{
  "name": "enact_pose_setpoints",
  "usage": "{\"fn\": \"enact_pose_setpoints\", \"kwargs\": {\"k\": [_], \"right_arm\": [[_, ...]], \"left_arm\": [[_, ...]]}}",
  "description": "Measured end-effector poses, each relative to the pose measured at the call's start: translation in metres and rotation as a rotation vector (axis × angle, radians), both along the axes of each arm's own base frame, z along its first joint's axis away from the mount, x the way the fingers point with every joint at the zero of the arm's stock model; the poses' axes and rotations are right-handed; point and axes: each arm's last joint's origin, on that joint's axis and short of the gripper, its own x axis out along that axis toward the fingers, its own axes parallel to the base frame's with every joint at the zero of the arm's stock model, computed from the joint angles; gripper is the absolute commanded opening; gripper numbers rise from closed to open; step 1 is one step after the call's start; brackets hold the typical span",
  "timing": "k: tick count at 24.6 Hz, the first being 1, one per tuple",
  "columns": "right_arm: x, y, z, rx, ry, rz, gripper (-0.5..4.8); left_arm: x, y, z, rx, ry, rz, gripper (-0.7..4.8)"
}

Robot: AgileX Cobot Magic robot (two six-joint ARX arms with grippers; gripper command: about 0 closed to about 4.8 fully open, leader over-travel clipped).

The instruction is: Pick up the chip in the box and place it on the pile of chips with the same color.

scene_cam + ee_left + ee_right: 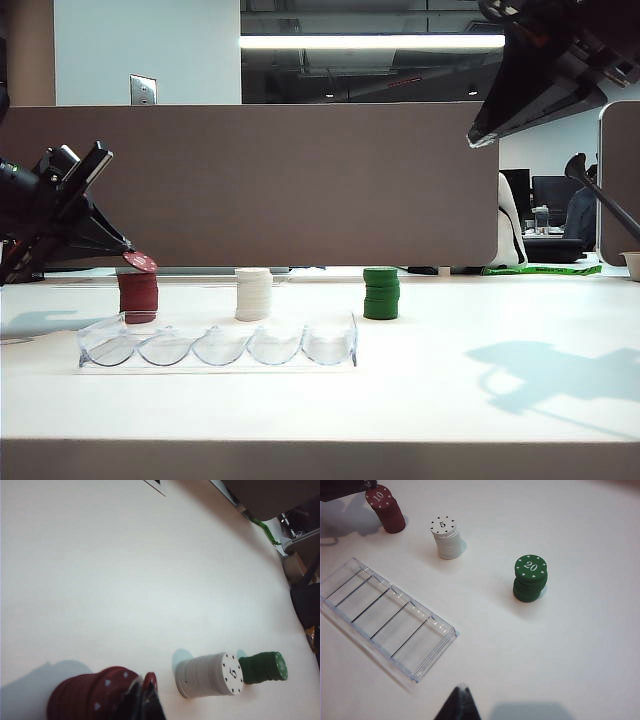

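a white table (480, 400) holds three short stacks of poker chips in a row, with a clear plastic chip tray (218, 345) lying empty in front of them. seen from the front, the dark red pile of chips (138, 296) sits at about 9 o'clock from the white stack (253, 294), and the green stack (381, 293) sits at 3 o'clock from it.

the left gripper (128, 250) reaches in from the left edge with its jaws closed tight on a single dark red chip (140, 262) marked "10". the chip is tilted and hangs just above the red pile, slightly toward its right side; no picture shows clearly whether it is touching the top chip. the right wrist view shows the chip (378, 496) overlapping the pile's top, held at its rim.

the right gripper (460, 700) hovers high over the right of the table, well apart from everything. its fingertips look pressed together and hold nothing.

likely risks from here: because the chip is tilted, letting go now could make it land on edge, slide off the pile, and roll across the table. if it is off-centre, it may overhang or tip the top chips. pushing down too firmly could shove the loose red pile sideways or topple it.
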Motion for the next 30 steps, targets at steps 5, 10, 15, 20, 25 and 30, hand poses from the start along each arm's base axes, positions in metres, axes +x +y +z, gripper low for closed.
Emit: {"fn": "enact_pose_setpoints", "kwargs": {"k": [5, 10, 15, 20, 25, 30], "right_arm": [[-0.0003, 0.0031, 0.0032, 0.062, -0.009, 0.089, -0.06], [0.0005, 0.0034, 0.0047, 0.070, -0.025, 0.092, -0.06], [0.0005, 0.0034, 0.0047, 0.070, -0.025, 0.092, -0.06], [0.0005, 0.0034, 0.0047, 0.070, -0.025, 0.092, -0.06], [0.0005, 0.0034, 0.0047, 0.070, -0.025, 0.092, -0.06], [0.0005, 0.0034, 0.0047, 0.070, -0.025, 0.092, -0.06]], "left_arm": [[0.0001, 0.0002, -0.0001, 0.004, 0.000, 0.007, -0.06], [0.0005, 0.0010, -0.0003, 0.016, 0.001, 0.031, -0.05], [0.0005, 0.0010, -0.0003, 0.016, 0.001, 0.031, -0.05], [0.0005, 0.0010, -0.0003, 0.016, 0.001, 0.031, -0.03], [0.0005, 0.0010, -0.0003, 0.016, 0.001, 0.031, 0.02], [0.0005, 0.0009, -0.0003, 0.016, 0.001, 0.030, 0.33]]}}
